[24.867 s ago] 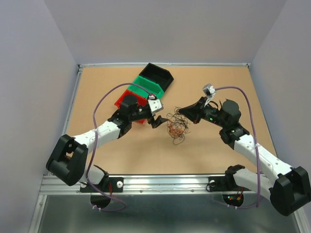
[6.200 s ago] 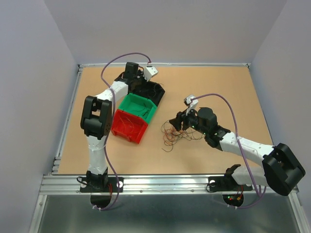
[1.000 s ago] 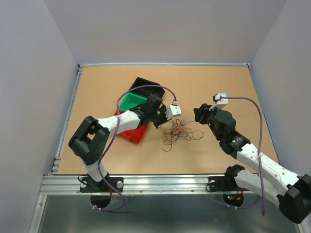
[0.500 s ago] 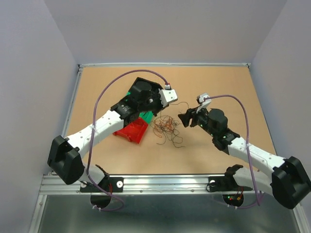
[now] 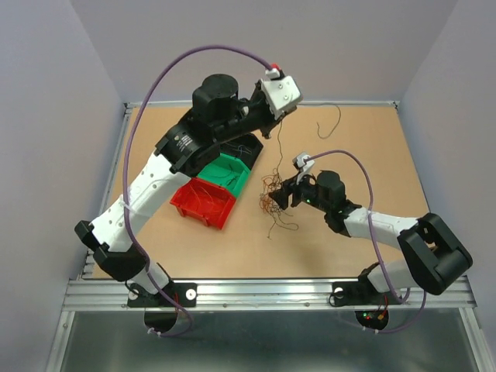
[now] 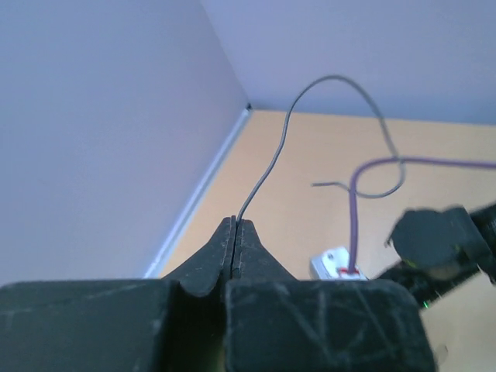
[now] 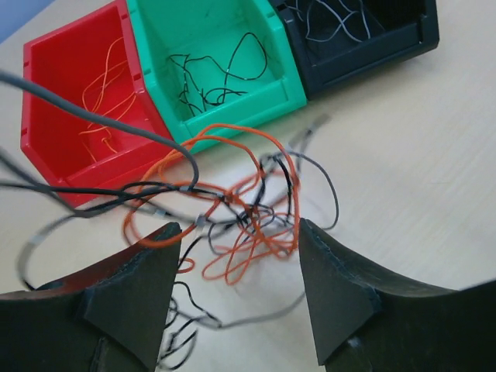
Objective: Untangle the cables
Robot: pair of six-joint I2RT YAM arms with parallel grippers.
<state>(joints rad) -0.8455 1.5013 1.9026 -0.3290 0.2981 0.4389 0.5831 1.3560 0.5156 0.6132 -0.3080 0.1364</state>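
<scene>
Your right gripper (image 7: 238, 231) has its fingers spread wide over the cables (image 7: 249, 208), an orange-grey-black tangle. Beyond lie the red bin (image 7: 32, 101), green bin (image 7: 277, 58) and black bin (image 7: 418, 32), wires in each.

Three bins: red bin (image 7: 62, 85), green bin (image 7: 147, 62), black bin (image 7: 364, 54). One tangle of cables (image 7: 240, 209). Left arm (image 5: 155, 178), right arm (image 5: 372, 225): two.
</scene>
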